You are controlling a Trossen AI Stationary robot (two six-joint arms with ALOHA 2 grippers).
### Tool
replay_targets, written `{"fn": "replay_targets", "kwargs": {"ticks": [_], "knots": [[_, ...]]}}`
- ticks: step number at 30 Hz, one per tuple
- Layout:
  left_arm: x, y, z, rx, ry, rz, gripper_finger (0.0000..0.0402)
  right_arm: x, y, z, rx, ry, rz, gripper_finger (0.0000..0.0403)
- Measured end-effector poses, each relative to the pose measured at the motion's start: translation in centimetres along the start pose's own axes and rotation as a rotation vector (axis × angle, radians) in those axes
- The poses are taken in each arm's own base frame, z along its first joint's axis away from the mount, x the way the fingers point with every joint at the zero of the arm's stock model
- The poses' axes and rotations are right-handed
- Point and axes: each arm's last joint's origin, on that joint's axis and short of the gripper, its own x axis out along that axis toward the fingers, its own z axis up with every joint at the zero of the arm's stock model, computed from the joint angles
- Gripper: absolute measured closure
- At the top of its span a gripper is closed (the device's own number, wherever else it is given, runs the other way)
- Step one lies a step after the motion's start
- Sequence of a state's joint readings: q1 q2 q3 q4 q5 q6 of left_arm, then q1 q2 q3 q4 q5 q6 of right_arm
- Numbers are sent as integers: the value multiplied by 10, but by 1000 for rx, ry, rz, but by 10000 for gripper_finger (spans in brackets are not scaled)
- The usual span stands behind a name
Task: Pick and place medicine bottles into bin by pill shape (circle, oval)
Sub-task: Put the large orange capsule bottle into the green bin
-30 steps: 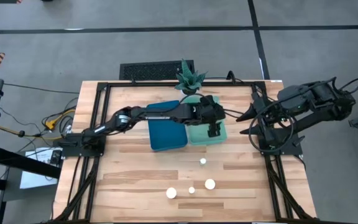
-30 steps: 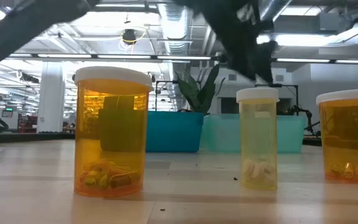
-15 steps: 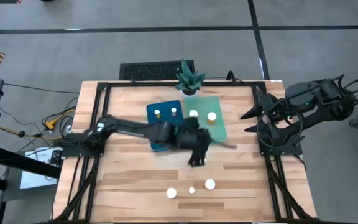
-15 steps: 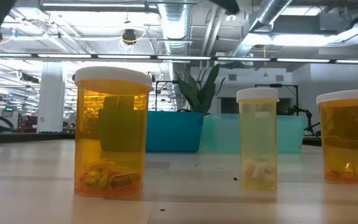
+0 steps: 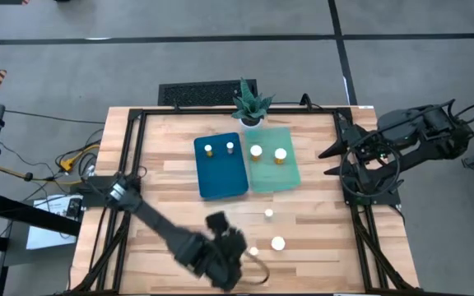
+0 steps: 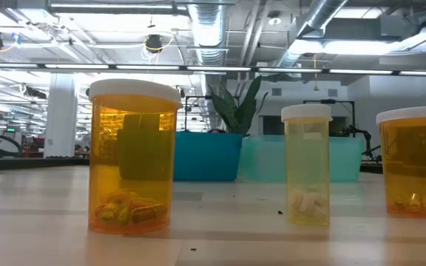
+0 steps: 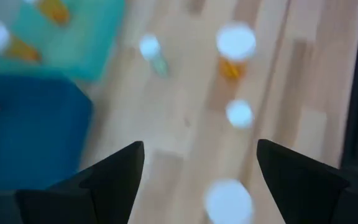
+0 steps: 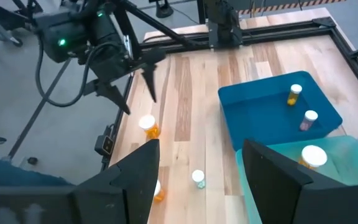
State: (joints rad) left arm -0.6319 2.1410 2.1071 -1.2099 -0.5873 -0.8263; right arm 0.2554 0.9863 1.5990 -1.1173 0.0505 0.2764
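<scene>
Left arm stretched diagonally from its base at the desk's left edge toward the near edge, well above the wood. Left hand (image 5: pixel 230 261) sits above the near-centre of the desk (image 5: pixel 163 205), fingers spread, nothing between them. In the left wrist view the two dark fingers (image 7: pixel 114 177) stand well apart, looking down on loose bottles.

Right arm folded up at the desk's right side, off the working area. Right hand (image 5: pixel 329 162) points inward over the right frame rail, fingers spread, empty.

Medicine bottles, amber with white caps:
- Two small ones (image 5: pixel 219 149) upright in the dark blue bin (image 5: pixel 220 177).
- Two (image 5: pixel 268 153) upright in the light green bin (image 5: pixel 274 174), which touches the blue bin's right side.
- One narrow-capped bottle (image 5: pixel 268 214) alone on the desk, nearer than the green bin.
- One wide-capped bottle (image 5: pixel 278 243) closer to the near edge, with a smaller cap (image 5: pixel 253 251) just beside it, next to the left hand.

Low view: a wide bottle (image 6: pixel 133 155) at left holds yellow capsule-like pills; a narrow bottle (image 6: pixel 307 164) holds pale pills; a third bottle (image 6: pixel 416 162) is cut by the right edge.

Potted plant (image 5: pixel 250 103) stands behind the bins at the far edge.
</scene>
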Motion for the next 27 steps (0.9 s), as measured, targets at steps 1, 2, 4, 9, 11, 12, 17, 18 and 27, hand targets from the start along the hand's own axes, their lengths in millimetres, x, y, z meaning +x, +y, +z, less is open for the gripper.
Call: {"fn": "replay_targets", "kwargs": {"ticks": [1,2,4,9,11,12,17,18,27], "knots": [[1,-6,-9,-14,9,-3,95,0,0,0,0,4,-1,165],[1,-12,-18,-31,12,-7,95,0,0,0,0,4,-1,165],[5,-20,-31,-77,-2,-16,95,0,0,0,0,5,-2,165],[24,-33,-54,-108,19,-70,95,0,0,0,4,5,-2,165],[33,-34,-61,-97,18,-76,95,0,0,0,4,6,-2,165],[37,-34,-65,-89,21,-70,95,0,0,0,4,6,-2,165],[57,-31,-73,-103,20,-65,95,0,0,0,3,6,-2,165],[60,-29,-74,-104,20,-57,95,0,0,0,3,6,-2,165],[68,-27,-72,-81,18,-66,95,0,0,-1,3,9,-3,165]]}}
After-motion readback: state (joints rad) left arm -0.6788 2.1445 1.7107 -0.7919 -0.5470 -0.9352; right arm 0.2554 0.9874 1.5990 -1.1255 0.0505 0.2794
